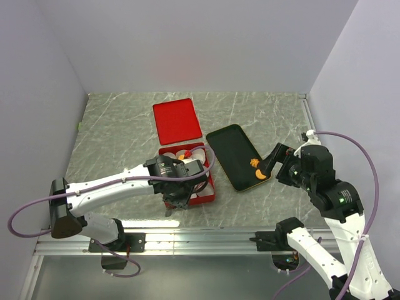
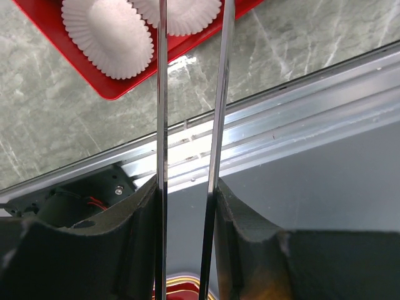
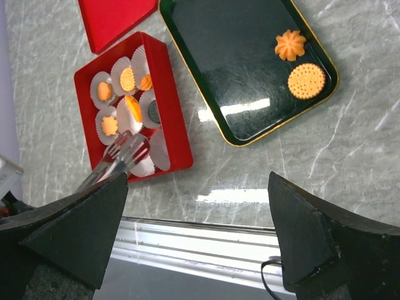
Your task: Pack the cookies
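Two orange cookies [image 3: 290, 45] [image 3: 306, 80] lie at the near right end of a black tray [image 3: 237, 69]. Several more cookies [image 3: 127, 79] sit in white paper cups [image 2: 106, 37] inside a red box [image 3: 175, 119]. My left gripper [image 2: 186, 187] is shut on metal tongs [image 2: 162, 94], whose two blades run up between its fingers. The fork-like tips of the tongs [image 3: 125, 150] hover over the box's near cups with nothing between them. My right gripper [image 3: 197, 181] hangs open and empty above the table, near the tray's right end [image 1: 273, 161].
The red lid [image 1: 177, 120] lies flat behind the box [image 1: 201, 201]. A metal rail [image 1: 206, 237] runs along the table's near edge. Grey walls close in the left, back and right sides.
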